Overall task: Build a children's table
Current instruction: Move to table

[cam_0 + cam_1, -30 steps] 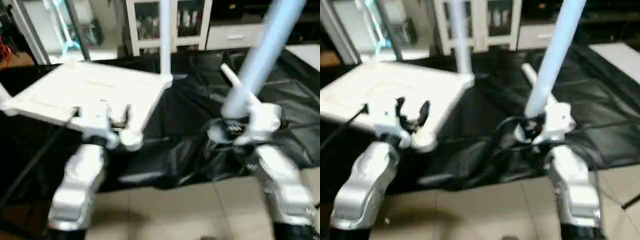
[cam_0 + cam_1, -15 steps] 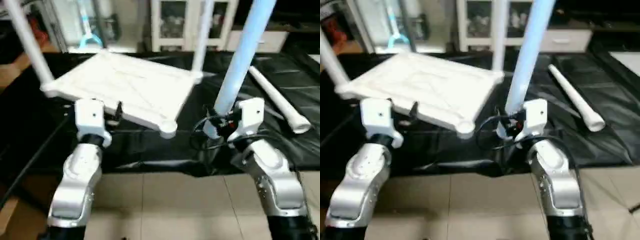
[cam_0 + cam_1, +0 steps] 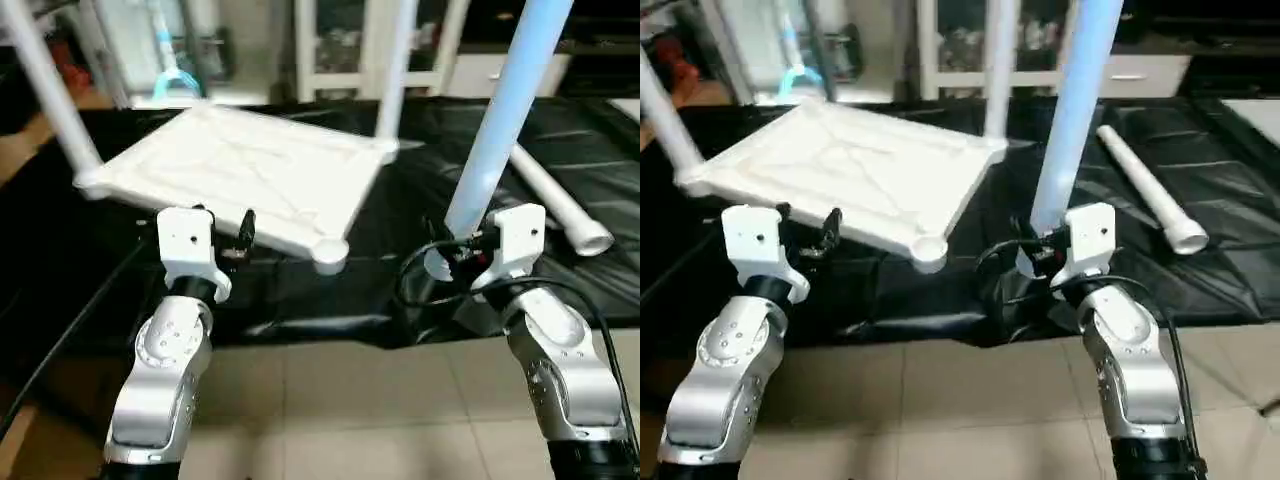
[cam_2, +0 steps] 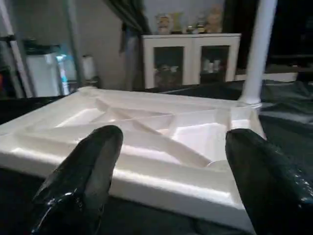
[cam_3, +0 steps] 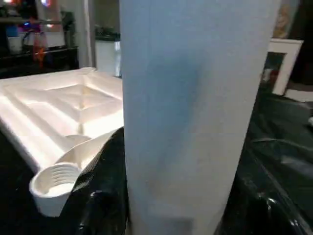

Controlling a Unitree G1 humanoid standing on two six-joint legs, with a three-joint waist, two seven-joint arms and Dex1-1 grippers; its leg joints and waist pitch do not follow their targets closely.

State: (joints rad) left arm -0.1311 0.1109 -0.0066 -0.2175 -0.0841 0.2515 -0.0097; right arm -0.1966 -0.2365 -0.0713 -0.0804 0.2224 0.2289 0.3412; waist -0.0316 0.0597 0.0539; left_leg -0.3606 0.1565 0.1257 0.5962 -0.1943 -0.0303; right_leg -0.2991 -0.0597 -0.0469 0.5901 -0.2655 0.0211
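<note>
White tabletop is lying ribs-up on black sheet, two legs already standing in diagonally opposite sockets. Left gripper is hovering wide apart, just before the near edge. Right gripper is clamping an upright leg. Spare leg is lying beyond it.
</note>
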